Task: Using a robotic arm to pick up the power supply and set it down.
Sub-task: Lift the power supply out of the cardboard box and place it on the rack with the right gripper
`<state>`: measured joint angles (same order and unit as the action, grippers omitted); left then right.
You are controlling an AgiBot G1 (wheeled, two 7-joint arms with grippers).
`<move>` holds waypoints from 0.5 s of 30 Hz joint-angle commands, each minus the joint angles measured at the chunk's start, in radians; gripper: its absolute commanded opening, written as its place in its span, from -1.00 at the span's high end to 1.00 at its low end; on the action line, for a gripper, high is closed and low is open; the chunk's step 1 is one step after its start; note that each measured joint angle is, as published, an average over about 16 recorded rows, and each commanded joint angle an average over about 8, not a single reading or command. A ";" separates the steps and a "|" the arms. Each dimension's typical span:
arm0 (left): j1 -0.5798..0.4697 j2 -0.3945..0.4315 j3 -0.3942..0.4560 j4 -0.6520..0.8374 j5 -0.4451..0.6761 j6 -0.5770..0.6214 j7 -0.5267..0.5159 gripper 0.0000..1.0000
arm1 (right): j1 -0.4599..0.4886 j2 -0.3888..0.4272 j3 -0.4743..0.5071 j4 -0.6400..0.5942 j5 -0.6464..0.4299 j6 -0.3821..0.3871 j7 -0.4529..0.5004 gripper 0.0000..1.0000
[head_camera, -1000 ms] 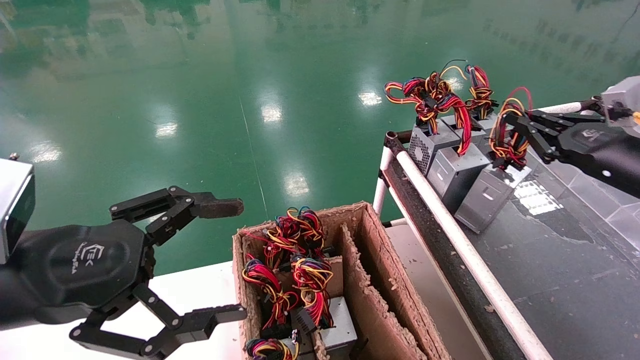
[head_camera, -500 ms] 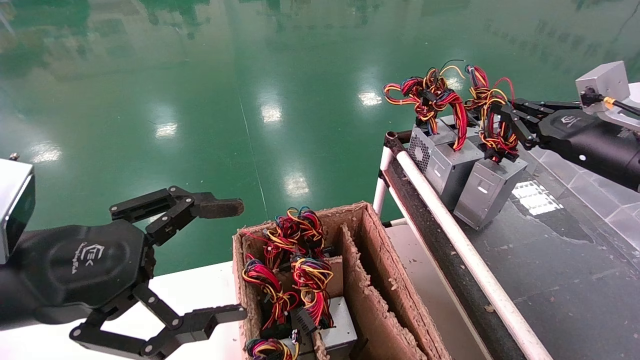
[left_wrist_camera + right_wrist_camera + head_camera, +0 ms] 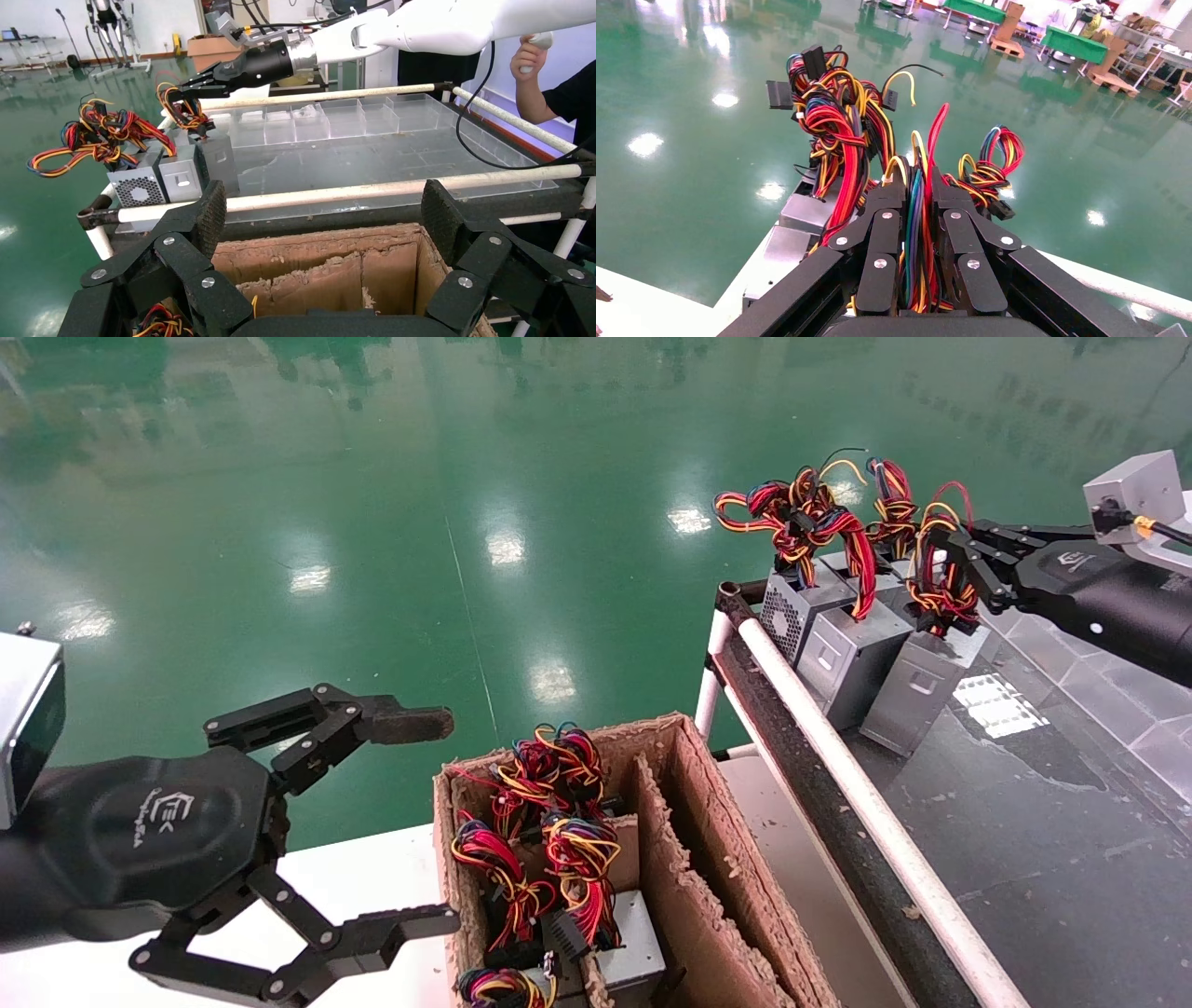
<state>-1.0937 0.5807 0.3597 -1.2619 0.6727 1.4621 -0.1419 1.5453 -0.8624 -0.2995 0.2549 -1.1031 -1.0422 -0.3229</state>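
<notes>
**Setting the PSU down by its wires, take it slow**

Right now I've got the right gripper [image 3: 948, 581] pinched tight on the wire bundle [image 3: 921, 232] of the power supply [image 3: 917, 686], not on the box itself. From the right wrist cam the fingers are squeezed together with the red, yellow and blue leads running straight up between them. The box hangs tilted under the bundle over the dark table [image 3: 1043, 840], just beside the two other grey units [image 3: 843, 658] at the far corner; I can't tell if its low edge is touching the surface yet.

My take on doing this bit well: lower gently so the box lands flat instead of tipping onto its neighbours, and keep it off the white rail [image 3: 838, 766]. I wouldn't let go till the weight is clearly on the table, since wires can slip or swing.

Left gripper [image 3: 410, 822] is parked, spread wide, beside the cardboard box [image 3: 689, 859] of spare units.
</notes>
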 commanded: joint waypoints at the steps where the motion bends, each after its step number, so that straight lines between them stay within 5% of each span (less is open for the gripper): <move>1: 0.000 0.000 0.000 0.000 0.000 0.000 0.000 -1.00 | 0.006 0.001 0.001 -0.014 0.001 -0.006 -0.010 1.00; 15: 0.000 0.000 0.000 0.000 0.000 0.000 0.000 -1.00 | 0.063 -0.028 -0.006 -0.088 -0.014 0.004 -0.074 1.00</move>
<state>-1.0937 0.5807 0.3599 -1.2619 0.6726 1.4620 -0.1418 1.6076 -0.8907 -0.3063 0.1660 -1.1177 -1.0383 -0.3938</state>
